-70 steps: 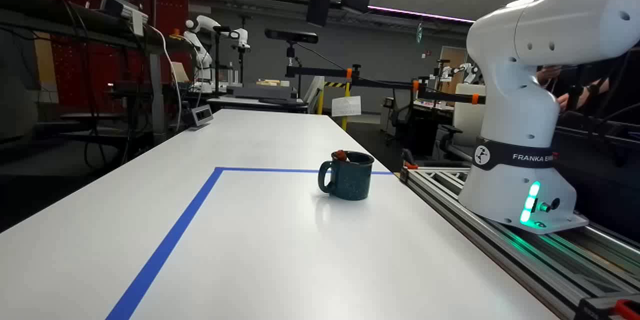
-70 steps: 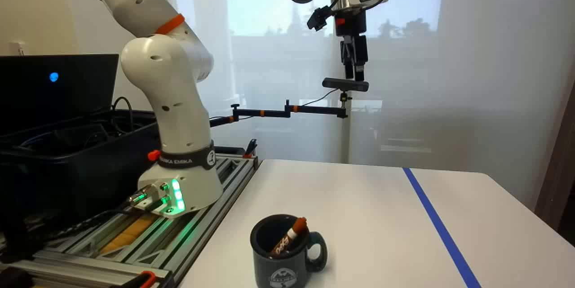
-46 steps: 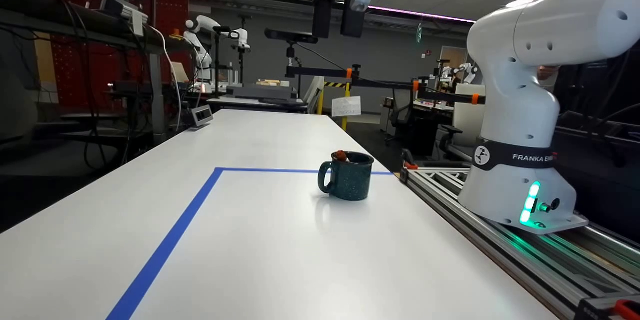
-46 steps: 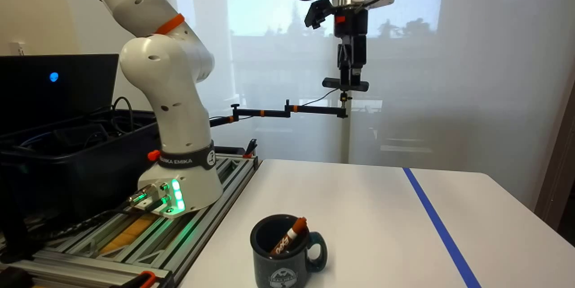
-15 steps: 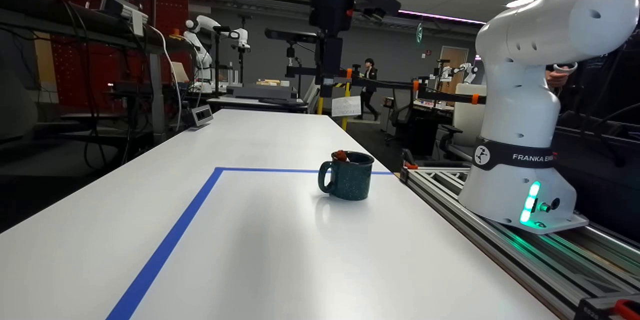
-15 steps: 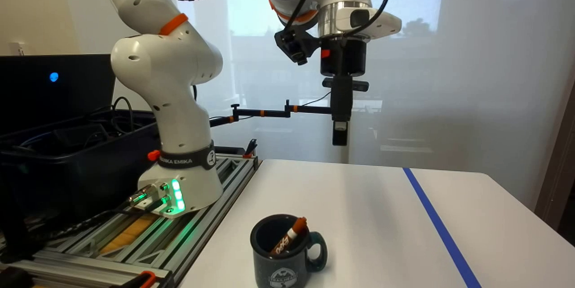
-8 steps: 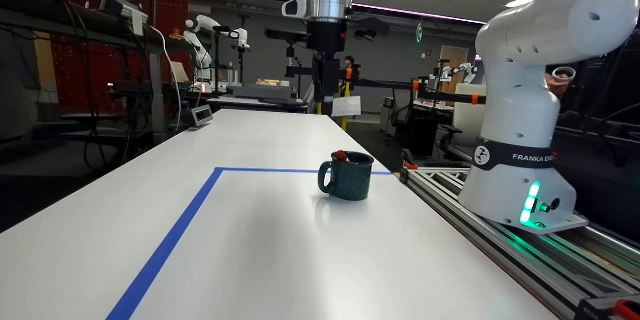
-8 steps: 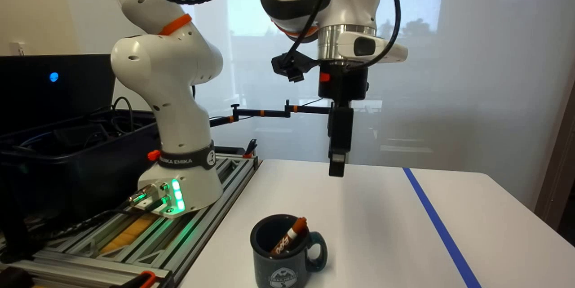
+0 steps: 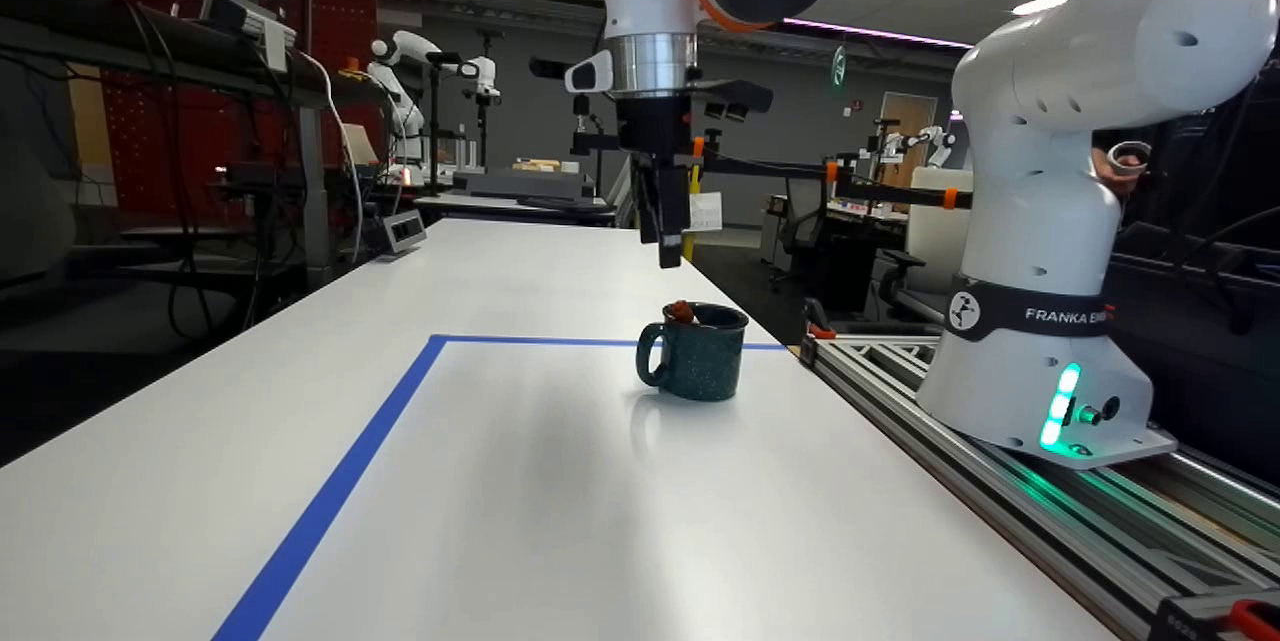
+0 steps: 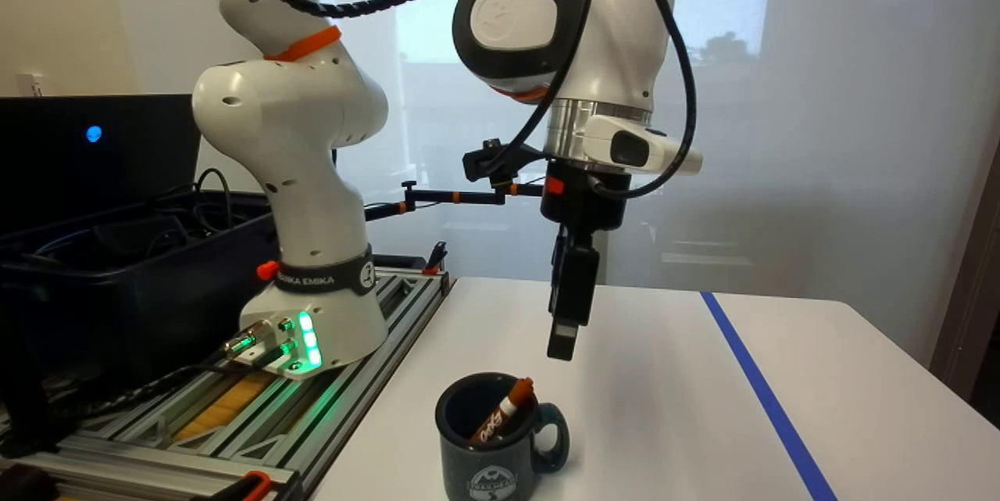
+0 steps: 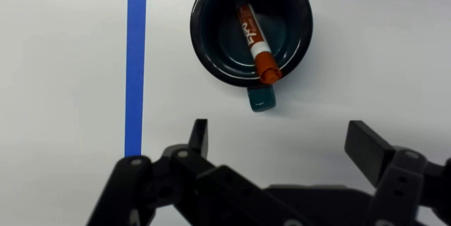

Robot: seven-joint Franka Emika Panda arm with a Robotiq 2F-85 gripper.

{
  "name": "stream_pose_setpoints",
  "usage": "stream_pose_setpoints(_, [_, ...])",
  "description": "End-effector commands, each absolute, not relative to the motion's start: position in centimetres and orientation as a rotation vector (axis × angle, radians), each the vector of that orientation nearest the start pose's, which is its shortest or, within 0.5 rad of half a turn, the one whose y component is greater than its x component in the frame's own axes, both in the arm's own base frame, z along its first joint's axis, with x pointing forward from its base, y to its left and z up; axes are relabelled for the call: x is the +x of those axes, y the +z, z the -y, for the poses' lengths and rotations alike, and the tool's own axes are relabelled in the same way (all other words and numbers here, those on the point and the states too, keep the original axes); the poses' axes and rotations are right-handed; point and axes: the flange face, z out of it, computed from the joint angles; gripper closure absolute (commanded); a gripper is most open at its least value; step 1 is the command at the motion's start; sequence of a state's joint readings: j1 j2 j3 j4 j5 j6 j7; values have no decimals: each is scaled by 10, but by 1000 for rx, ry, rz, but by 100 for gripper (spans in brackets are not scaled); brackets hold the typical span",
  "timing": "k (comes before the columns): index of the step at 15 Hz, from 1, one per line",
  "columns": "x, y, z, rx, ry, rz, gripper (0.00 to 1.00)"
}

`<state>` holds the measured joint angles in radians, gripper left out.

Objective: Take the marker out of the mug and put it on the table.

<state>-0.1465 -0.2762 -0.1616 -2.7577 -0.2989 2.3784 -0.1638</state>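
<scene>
The gripper (image 11: 277, 136) is spread wide: in the wrist view its two fingers (image 11: 368, 152) are set well apart, and the white table (image 11: 70, 78) is seen between their tips. Nothing is gripped, and neither the mug (image 9: 703, 366) nor the marker (image 11: 260, 44) is touched; a clear space is left between the fingertips and both. In both exterior views the fingers are seen nearly one behind the other, so the gap is best judged from the wrist.

The gripper is carried above the table by the robot arm (image 10: 289, 118), pointed downward with a slight tilt. Its tips are held higher than the mug's rim, near the mug and toward its handle (image 11: 261, 98).

The mug is stood upright near the long edge of the table along which a metal frame (image 9: 1010, 491) is set. The handle is turned away from that edge, toward the opposite long edge. The marker is contained in the mug and slanted across its inside; its lower end is lost in shadow, and its orange-brown cap is raised above the rim beside the handle.

A line of blue tape (image 9: 341, 481) is run roughly along the long edges, then bent across to the edge by the frame; the mug is placed inside this angle.
</scene>
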Motion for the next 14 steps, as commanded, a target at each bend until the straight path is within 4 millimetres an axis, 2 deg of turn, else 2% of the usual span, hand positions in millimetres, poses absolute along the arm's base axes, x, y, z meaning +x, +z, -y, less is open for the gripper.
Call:
stream_pose_setpoints(1, [351,277,115,-3228,274,159,0])
stream_pose_setpoints(11, [340,246,124,-3216,435,103,0])
stream_pose_setpoints(13, [339,242,126,-3211,441,95,5])
stream_pose_setpoints(14, [338,241,126,-3210,445,89,16])
